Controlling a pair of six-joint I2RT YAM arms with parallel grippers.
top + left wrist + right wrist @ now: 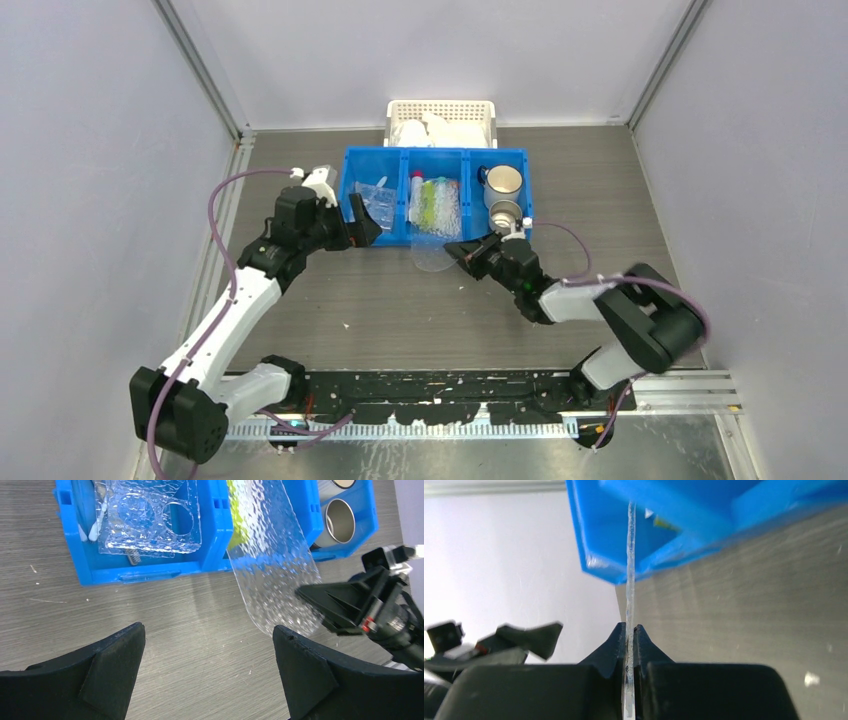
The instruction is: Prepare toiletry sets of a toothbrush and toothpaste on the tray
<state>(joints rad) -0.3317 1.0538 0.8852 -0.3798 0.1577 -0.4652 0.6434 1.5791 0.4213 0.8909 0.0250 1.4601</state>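
The clear dimpled tray (432,245) leans out of the blue bin's middle compartment, its near end down over the table. My right gripper (462,250) is shut on its near edge; the right wrist view shows the tray (630,555) edge-on between my closed jaws (629,630). My left gripper (362,222) is open and empty at the bin's front left, above bare table (207,630), left of the tray (272,570). Green and yellow toothpaste tubes (432,195) lie in the middle compartment, partly behind the tray (235,525). White toothbrush ends (92,527) show in the left compartment.
The blue three-compartment bin (400,155) stands at the back centre. A clear dimpled holder with round holes (150,517) lies in its left compartment, metal cups (503,180) in the right one. A white perforated basket (440,112) stands behind the bin. Walls close both sides.
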